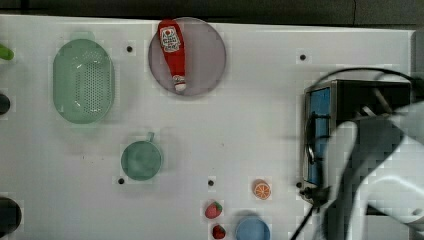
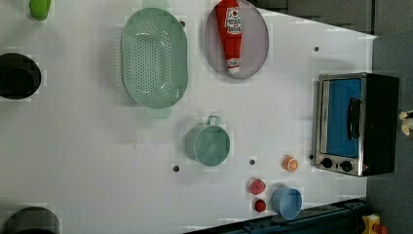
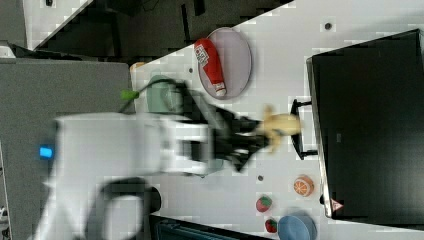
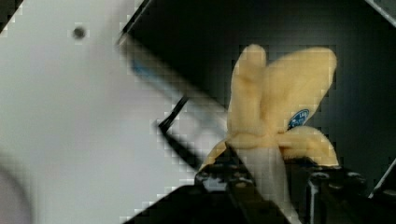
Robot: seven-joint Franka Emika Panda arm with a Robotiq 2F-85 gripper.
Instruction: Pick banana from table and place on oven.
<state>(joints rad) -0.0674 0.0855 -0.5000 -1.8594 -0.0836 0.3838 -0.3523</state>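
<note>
A peeled yellow banana (image 3: 281, 124) with a blue sticker hangs in the air, and my gripper (image 3: 262, 132) is shut on its lower end. In the right view it hovers over the oven's door handle (image 3: 300, 127), just short of the oven's black top (image 3: 370, 125). The wrist view has the banana (image 4: 280, 98) upright between my fingers (image 4: 233, 179), with the dark oven top (image 4: 196, 42) behind it and the white table (image 4: 70, 116) beside. The oven (image 2: 355, 124) stands at the left view's right, with its blue glass door facing the table (image 2: 97, 146). In the top view my arm (image 1: 380, 170) covers much of the oven (image 1: 320, 115).
A ketchup bottle (image 1: 172, 50) lies on a grey plate (image 1: 205, 55). On the table are a green colander (image 1: 83, 80), a green cup (image 1: 141, 160), an orange slice (image 1: 261, 189), two strawberries (image 1: 213, 210) and a blue bowl (image 1: 252, 229). Dark bowls (image 2: 18, 76) sit at the left view's left edge.
</note>
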